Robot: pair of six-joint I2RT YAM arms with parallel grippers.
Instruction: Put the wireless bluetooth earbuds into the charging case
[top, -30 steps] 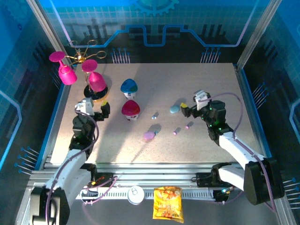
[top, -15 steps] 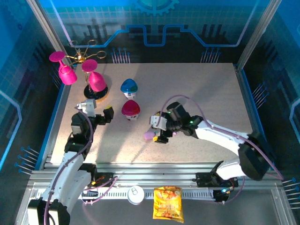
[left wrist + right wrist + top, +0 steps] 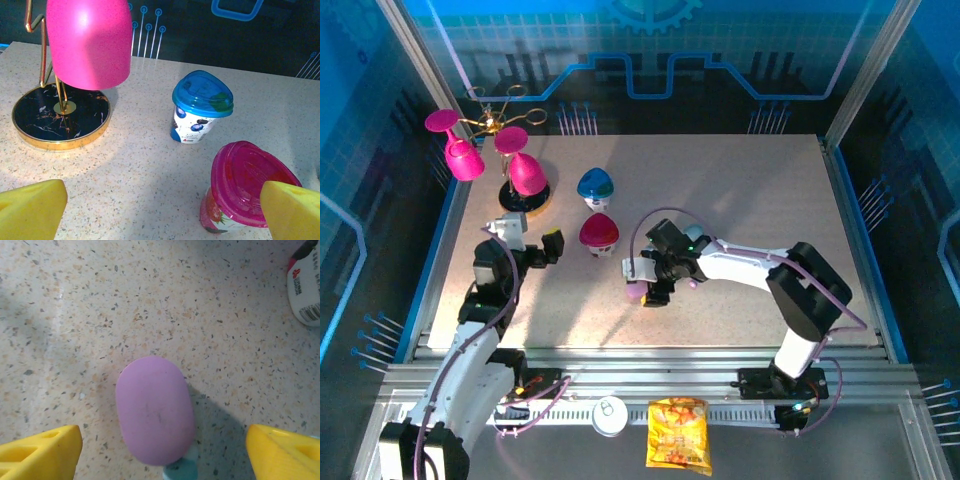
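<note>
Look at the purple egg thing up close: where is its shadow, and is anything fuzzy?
Right wrist view: the purple case is sharp, its shadow falls toward the picture's right edge, and the yellow fingertips in the bottom corners look a little soft. Left wrist view: the pink glass carries a pale sheen.

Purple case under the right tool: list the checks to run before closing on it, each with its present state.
1. The purple case centred between the fingers of the right tool: ok.
2. Jaws wider than the case, a gap on each side: ok.
3. Case lid open for earbuds: not ok, it looks shut.
4. The pale blue piece clear of the case: not ok, it lies at the case's end.
5. The white cup clear of the fingers: ok.
6. The left tool open, off by the red-lidded cup: ok.
</note>
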